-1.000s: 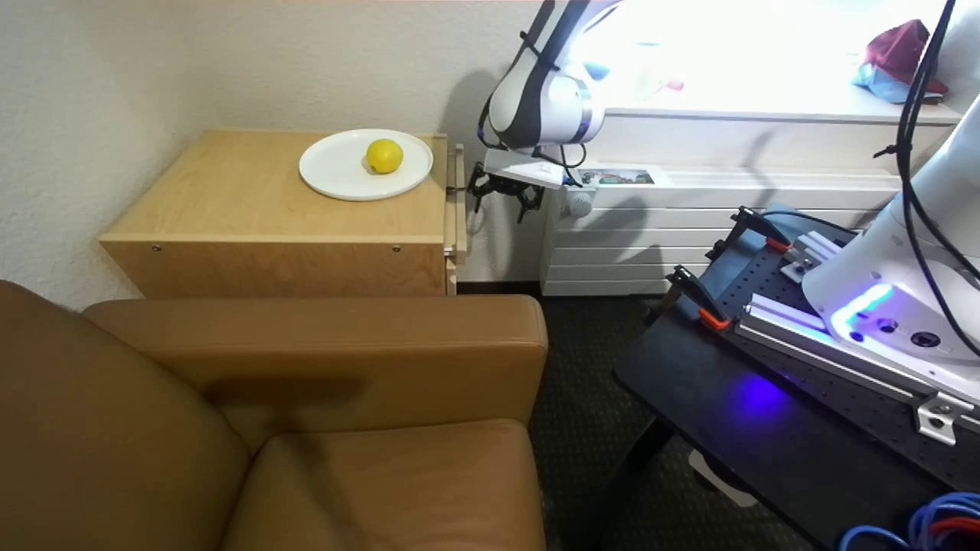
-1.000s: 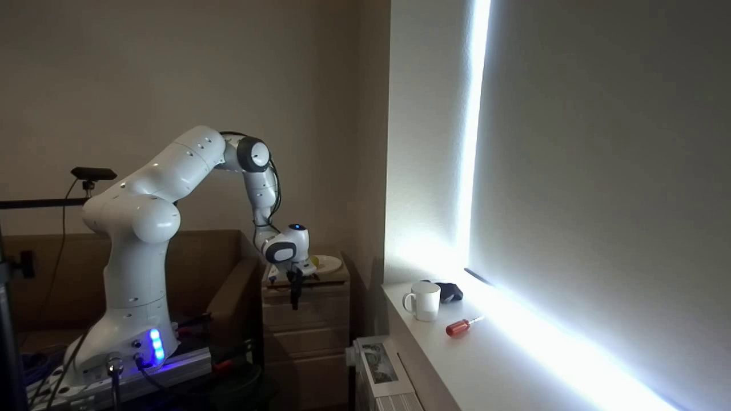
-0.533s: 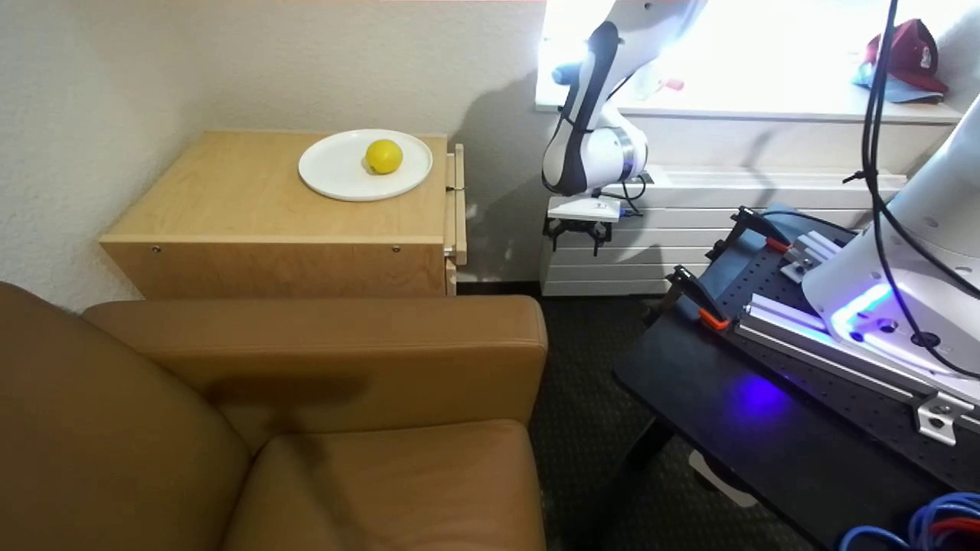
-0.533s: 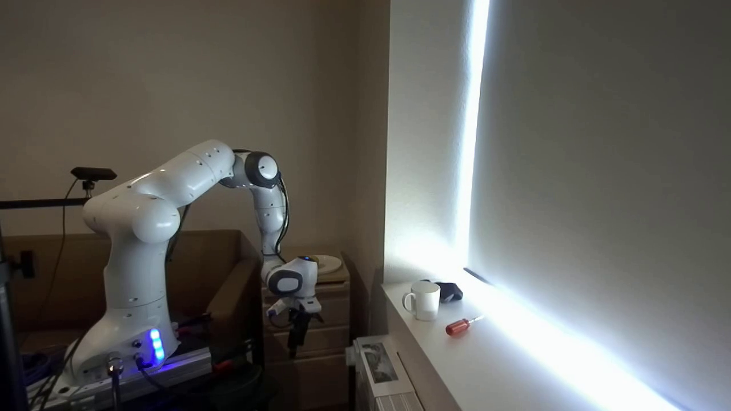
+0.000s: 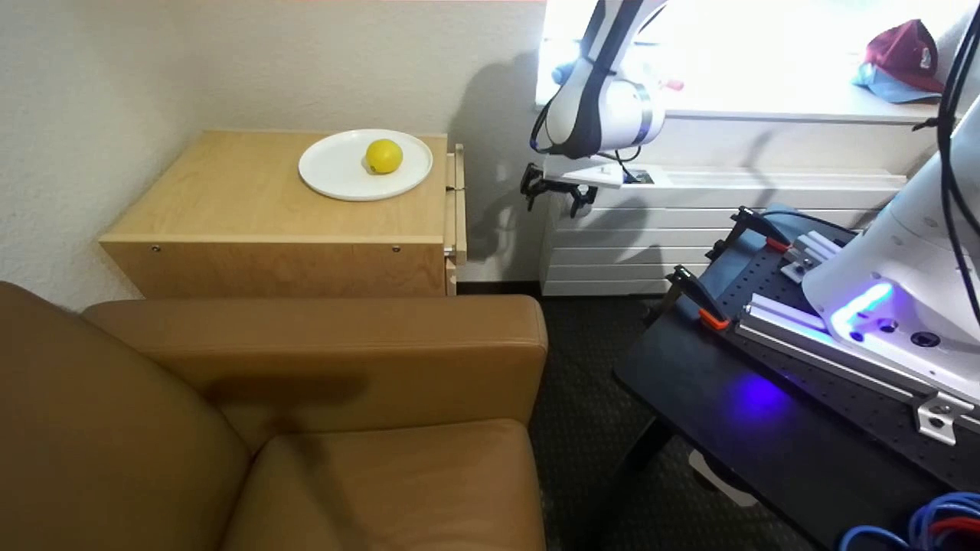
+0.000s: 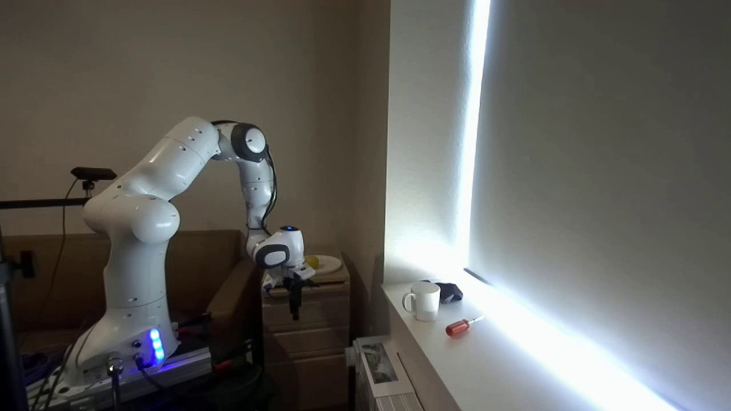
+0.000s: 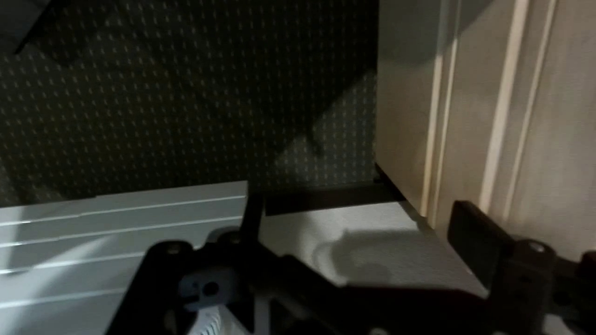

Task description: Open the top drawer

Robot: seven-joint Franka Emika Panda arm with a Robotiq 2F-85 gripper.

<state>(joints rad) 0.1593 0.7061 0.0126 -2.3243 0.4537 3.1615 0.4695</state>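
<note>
The top drawer (image 5: 460,222) of the tan wooden nightstand (image 5: 253,207) stands a little out from the body, with a narrow gap behind its front. A small dark piece crosses its top edge. The top drawer's front also shows in an exterior view (image 6: 331,308) and at the right of the wrist view (image 7: 572,121). My gripper (image 5: 553,207) is open and empty, pointing down, apart from the drawer front on the radiator side. In the wrist view the gripper (image 7: 361,223) has its fingers wide apart with nothing between them. I cannot make out the handle.
A white plate (image 5: 329,168) with a yellow lemon (image 5: 383,156) sits on the nightstand. A brown sofa (image 5: 321,329) stands beside it. A white radiator (image 5: 735,246) is behind the arm. The window sill (image 6: 440,354) holds a mug (image 6: 426,302) and a screwdriver (image 6: 458,327).
My gripper moved down and away from the drawer, then back up and slightly toward it. It is now farther from the drawer than a second ago. The drawer has not visibly moved.
</note>
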